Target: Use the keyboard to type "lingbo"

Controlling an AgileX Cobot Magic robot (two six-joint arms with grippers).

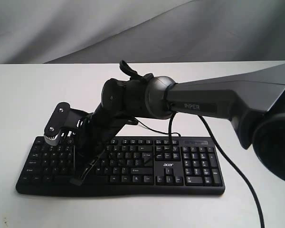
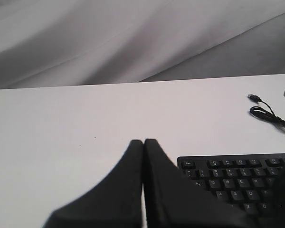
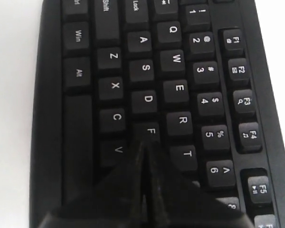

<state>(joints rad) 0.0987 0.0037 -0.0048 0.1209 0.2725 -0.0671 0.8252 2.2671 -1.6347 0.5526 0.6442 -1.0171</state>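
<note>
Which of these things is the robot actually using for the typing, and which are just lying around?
In use:
- keyboard
- right gripper, shut, tip at the F key

Just there:
- left gripper, shut, off to the keyboard's side
- loose black cable
- grey cloth backdrop

white table (image 1: 33, 99) carries a black keyboard (image 1: 147, 167) lying flat, well clear of the far edge; its thin cable (image 2: 270, 114) rests toward that edge.
</note>
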